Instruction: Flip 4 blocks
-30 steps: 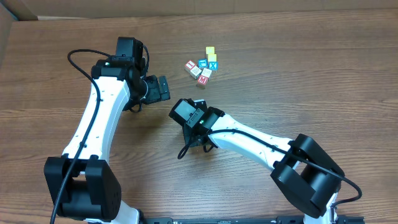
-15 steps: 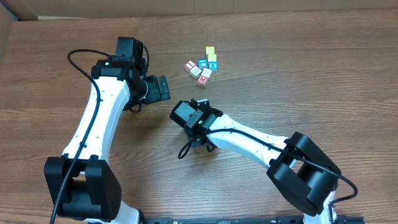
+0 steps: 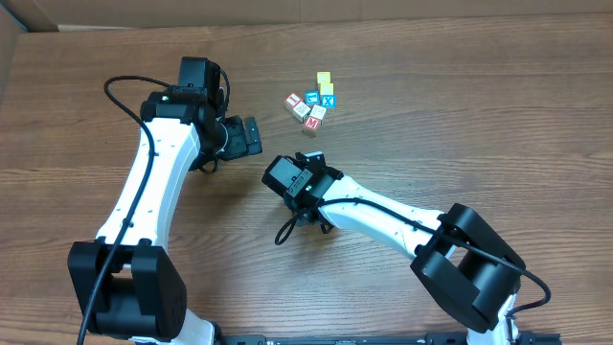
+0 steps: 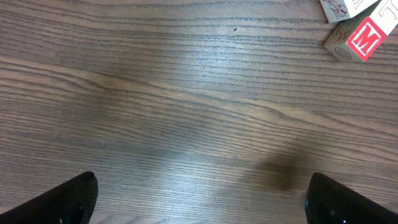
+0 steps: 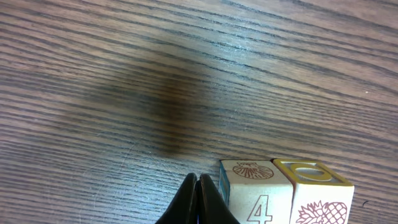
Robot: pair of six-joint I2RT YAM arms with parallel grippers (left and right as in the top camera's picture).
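The blocks (image 3: 311, 103) lie in a tight cluster at the far middle of the table, one with a red M (image 3: 311, 122). In the left wrist view the M block (image 4: 360, 38) sits at the top right, with another block (image 4: 345, 7) behind it. My left gripper (image 3: 251, 136) (image 4: 205, 208) hangs open and empty, left of the cluster. The right gripper (image 3: 310, 159) (image 5: 198, 199) is shut on nothing, in front of the cluster. Right beside its tips stand a block with a shell and a 4 (image 5: 252, 193) and a yellow-bordered pineapple block (image 5: 320, 196); the overhead view does not show these two.
Two plain yellow cubes (image 3: 325, 79) sit at the far side of the cluster. A cardboard wall (image 3: 19, 19) borders the table's far left corner. A black cable (image 3: 284, 232) loops under the right arm.
The right arm has shifted slightly, its gripper tips edging a little to the right. The left arm and the blocks have not moved.
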